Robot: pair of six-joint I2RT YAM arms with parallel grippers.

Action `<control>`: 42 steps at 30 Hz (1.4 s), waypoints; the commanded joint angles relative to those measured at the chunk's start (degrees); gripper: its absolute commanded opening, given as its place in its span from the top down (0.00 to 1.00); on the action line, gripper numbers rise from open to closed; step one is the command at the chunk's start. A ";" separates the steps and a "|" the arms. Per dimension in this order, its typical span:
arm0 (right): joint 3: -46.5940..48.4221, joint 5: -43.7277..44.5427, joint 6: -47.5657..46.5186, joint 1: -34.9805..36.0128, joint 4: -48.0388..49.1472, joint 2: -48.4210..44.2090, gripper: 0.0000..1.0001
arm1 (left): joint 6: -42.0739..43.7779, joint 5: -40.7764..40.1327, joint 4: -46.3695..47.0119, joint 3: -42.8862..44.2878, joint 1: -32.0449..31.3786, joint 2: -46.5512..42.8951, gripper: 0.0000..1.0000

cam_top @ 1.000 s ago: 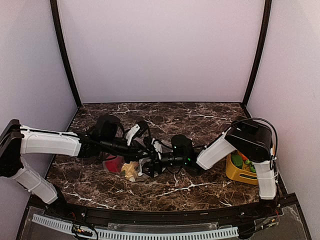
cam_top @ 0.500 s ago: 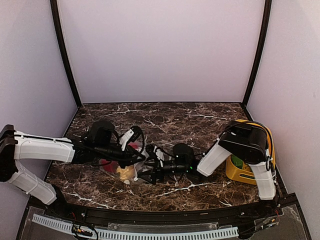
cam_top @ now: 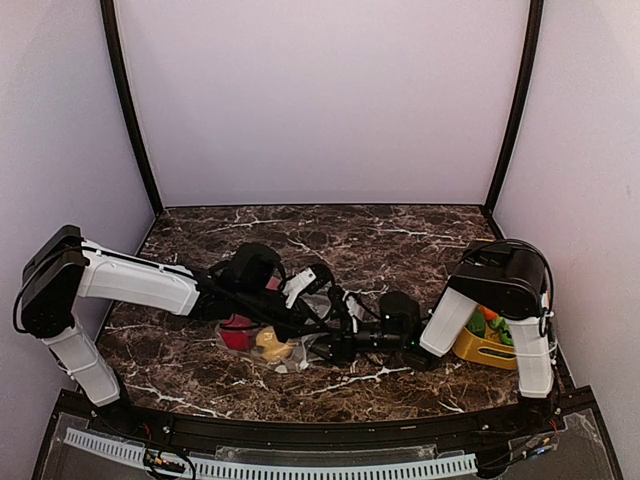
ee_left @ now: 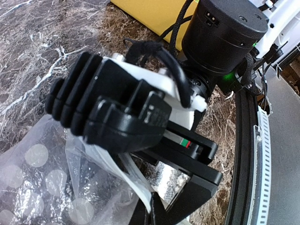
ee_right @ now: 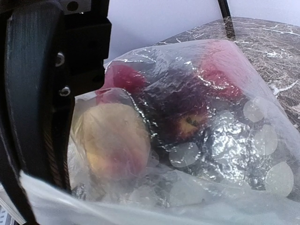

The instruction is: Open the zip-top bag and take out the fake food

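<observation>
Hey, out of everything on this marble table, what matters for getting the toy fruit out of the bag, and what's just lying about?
For the job: clear polka-dot zip-top plastic bag; round red, yellow-orange and maroon plastic toy fruits inside it.
Just lying about: yellow plastic bin at the right edge; green toy vegetables in it.

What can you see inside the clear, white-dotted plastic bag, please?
A yellow-orange round plastic fruit, a dark maroon fruit and red fruit behind them. The bag's crinkled folds hide whether anything lies beneath.
</observation>
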 commanded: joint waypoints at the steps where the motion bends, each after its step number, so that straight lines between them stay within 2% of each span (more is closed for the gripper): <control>1: 0.23 -1.32 -0.62 1.17 4.27 -1.25 0.17 | -2.22 1.58 6.92 -2.27 0.17 -6.81 0.99; 8: 5.22 -1.49 -2.24 3.64 3.31 0.80 0.13 | 0.36 3.68 3.21 1.00 0.13 -11.68 0.99; 12: 5.49 -0.71 -3.63 4.46 2.67 0.79 0.11 | 0.73 1.25 0.18 0.97 0.52 -11.11 0.99; 15: 6.66 -1.08 -5.27 5.35 0.43 0.93 0.09 | -2.46 1.64 5.61 -2.30 0.73 -9.61 0.99; 17: 7.04 -1.47 -6.16 5.82 -0.77 1.31 0.03 | -3.63 1.51 8.27 -4.19 0.79 -9.29 0.99; 19: 7.06 -1.93 -7.06 6.17 -1.39 1.64 0.01 | -4.19 1.32 10.79 -5.85 0.83 -9.43 0.99; 25: 9.90 -1.60 -11.44 8.28 -5.62 2.95 0.02 | -5.30 0.77 17.66 -10.90 1.01 -10.93 0.99; 29: 12.65 0.01 -11.93 8.61 -4.00 5.43 0.06 | -7.05 3.15 20.49 -13.27 1.01 -10.91 0.99; 34: 15.18 0.65 -13.38 9.21 0.70 8.28 0.01 | -8.20 4.12 22.58 -14.85 1.10 -12.19 0.99; 37: 16.27 -0.69 -14.35 9.50 1.51 9.60 0.01 | -8.30 3.09 22.65 -15.27 1.15 -12.53 0.99; 42: 13.70 0.79 -14.11 9.06 1.74 8.10 0.12 | -7.97 -2.00 16.41 -13.98 1.33 -13.08 0.98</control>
